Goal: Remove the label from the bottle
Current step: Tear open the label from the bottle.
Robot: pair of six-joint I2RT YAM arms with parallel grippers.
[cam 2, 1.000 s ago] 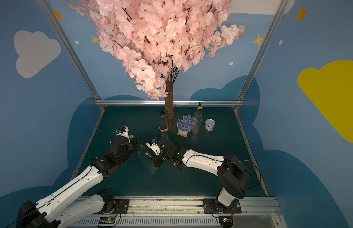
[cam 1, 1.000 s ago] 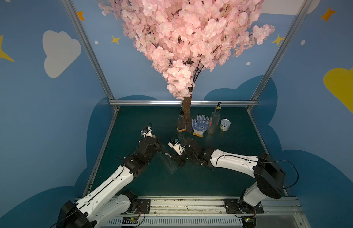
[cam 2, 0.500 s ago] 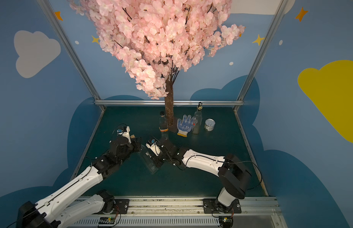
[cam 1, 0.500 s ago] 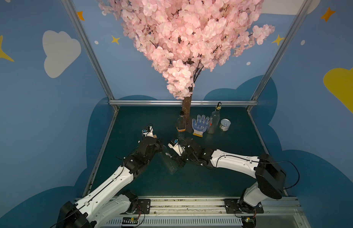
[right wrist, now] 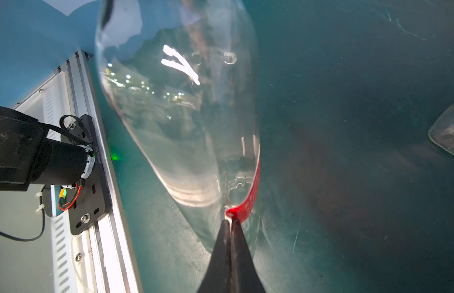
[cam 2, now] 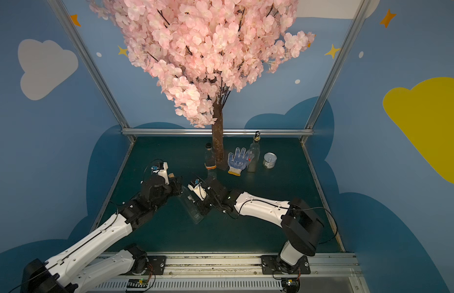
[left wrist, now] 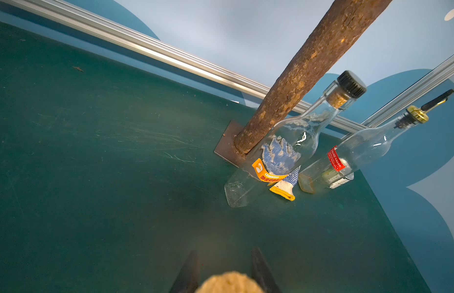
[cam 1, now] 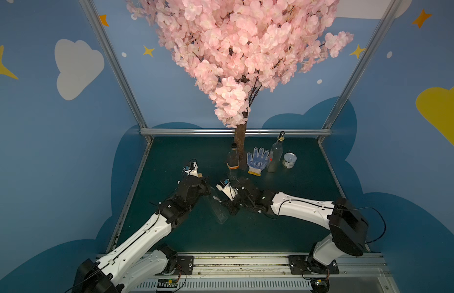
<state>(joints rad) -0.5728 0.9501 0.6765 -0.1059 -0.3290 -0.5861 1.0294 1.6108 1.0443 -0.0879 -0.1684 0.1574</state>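
Right gripper (right wrist: 230, 224) is pinched fully shut on a lifted corner of the red label (right wrist: 249, 197), so I'd call this the peel itself, only just started. The strip curls off the glass at the pinched end, and the rest looks stuck down along the side of the bottle (right wrist: 180, 114). That clear bottle sits tilted mid-table between the two arms, base toward the robot's rail. The left gripper (cam 1: 207, 188) is clamped on its neck end, with the cork (left wrist: 229, 282) poking out between the jaws in the left wrist view. I can't tell if the base rests on the table or hangs just above it. My guess for the next move: a slow, steady pull along the label and away from the glass, while the left side keeps the bottle from rolling. Yank it and that thin strip probably tears or slips out. Underneath is a scuffed dark green mat (cam 1: 284, 228). At the back stands a fake cherry blossom tree (cam 1: 239, 142) with a small bottle (cam 1: 233, 159), a dotted glove (cam 1: 257, 161), a tall bottle (cam 1: 274, 158) and a tin (cam 1: 289, 160) lined up near the trunk, well apart from the action. Blue walls (cam 1: 55, 152) with painted clouds and stars, aluminium frame (cam 1: 233, 132) around it all.
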